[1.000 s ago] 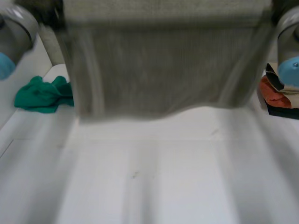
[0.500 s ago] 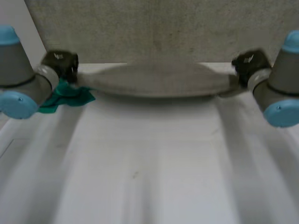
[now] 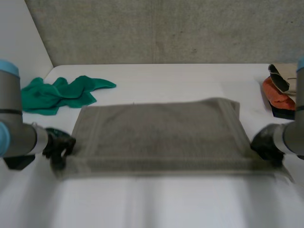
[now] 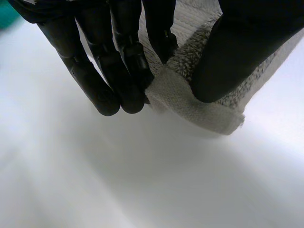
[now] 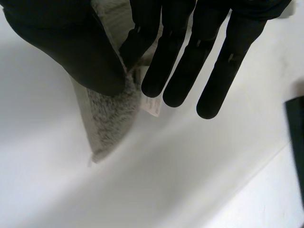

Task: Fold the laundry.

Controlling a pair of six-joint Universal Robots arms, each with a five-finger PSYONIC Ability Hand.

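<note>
A grey towel (image 3: 159,135) lay spread across the middle of the frame on the white table (image 3: 156,204), its long edges running side to side. At the lower left corner of the cloth the left hand (image 3: 57,145) pinched it. Its wrist view showed the hemmed corner (image 4: 190,95) clamped between the thumb and straight fingers of that hand (image 4: 118,57). At the lower right corner the right hand (image 3: 266,145) held on likewise, the towel's edge (image 5: 109,109) caught between its thumb and one finger while its other fingers hung straight (image 5: 180,57). A crumpled green cloth (image 3: 57,92) sat at the upper left of the frame, and a pile of clothes (image 3: 280,95) in orange, black and beige lay at the right edge. The job looked to be at an early stage: the towel was laid out flat, whether already doubled could not be told, further folds seemingly remained, and the green cloth awaited folding.
</note>
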